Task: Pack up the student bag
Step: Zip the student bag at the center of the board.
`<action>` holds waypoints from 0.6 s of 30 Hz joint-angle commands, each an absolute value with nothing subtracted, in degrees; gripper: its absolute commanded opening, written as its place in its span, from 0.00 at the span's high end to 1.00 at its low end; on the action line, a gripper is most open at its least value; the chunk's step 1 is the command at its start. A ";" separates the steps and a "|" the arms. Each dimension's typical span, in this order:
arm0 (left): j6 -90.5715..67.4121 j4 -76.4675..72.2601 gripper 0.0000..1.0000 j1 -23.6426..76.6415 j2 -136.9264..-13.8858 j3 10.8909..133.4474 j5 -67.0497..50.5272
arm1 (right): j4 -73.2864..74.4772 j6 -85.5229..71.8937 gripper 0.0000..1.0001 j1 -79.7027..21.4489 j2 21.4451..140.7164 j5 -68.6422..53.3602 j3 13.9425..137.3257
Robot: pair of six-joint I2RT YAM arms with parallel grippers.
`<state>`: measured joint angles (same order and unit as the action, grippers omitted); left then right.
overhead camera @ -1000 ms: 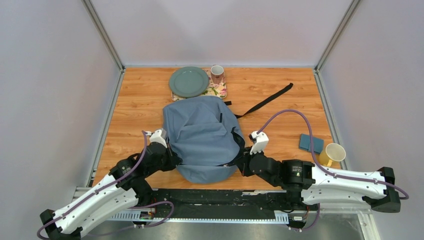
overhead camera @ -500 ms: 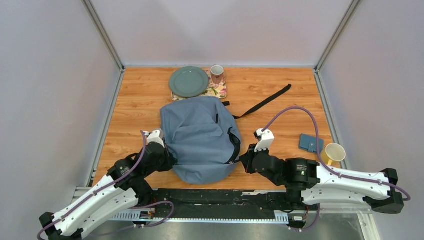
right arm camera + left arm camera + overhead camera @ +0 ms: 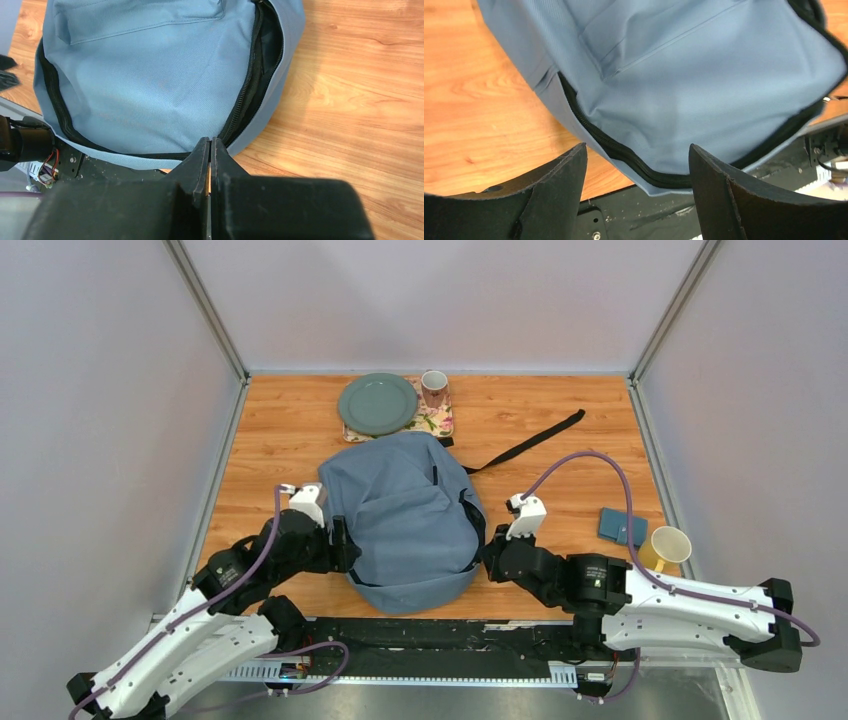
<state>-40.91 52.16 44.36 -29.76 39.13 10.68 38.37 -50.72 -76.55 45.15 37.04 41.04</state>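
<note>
- A wood-grain table (image 3: 270, 455) is enclosed by pale grey walls.
- The student bag (image 3: 410, 515) is laid flat at the middle of the table between the two grippers, its rounded end reaching the near edge. A black strap (image 3: 530, 443) is trailed toward the far right.
- The left gripper (image 3: 636, 150) is held just beside the bag's left side, jaws spread wide, with nothing gripped. The dark zip (image 3: 596, 136) is seen beyond the fingers.
- The right gripper (image 3: 210, 145) is clenched, fingers pressed together, at the zip on the bag's right side. Whether anything is pinched cannot be told.
- A green plate (image 3: 377, 403) and a patterned mug (image 3: 433, 387) are set on a floral tray (image 3: 437, 423) behind the bag.
- A yellow mug (image 3: 667, 545) and a flat blue item (image 3: 622, 526) are placed near the right edge.
</note>
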 commanded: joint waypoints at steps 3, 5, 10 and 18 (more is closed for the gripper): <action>-29.02 53.79 0.19 44.12 -34.00 51.48 6.77 | 33.93 -50.45 1.00 -76.29 44.74 36.39 40.78; -27.43 53.53 0.19 44.21 -38.83 53.60 3.54 | 33.75 -50.19 1.00 -76.20 44.47 36.39 40.61; -22.86 45.02 0.18 56.39 -48.05 55.63 6.14 | 34.89 -50.45 1.00 -76.29 43.42 37.44 40.52; -13.54 33.07 0.18 72.33 -61.35 56.44 12.05 | 36.47 -51.68 1.00 -76.29 40.78 38.06 39.99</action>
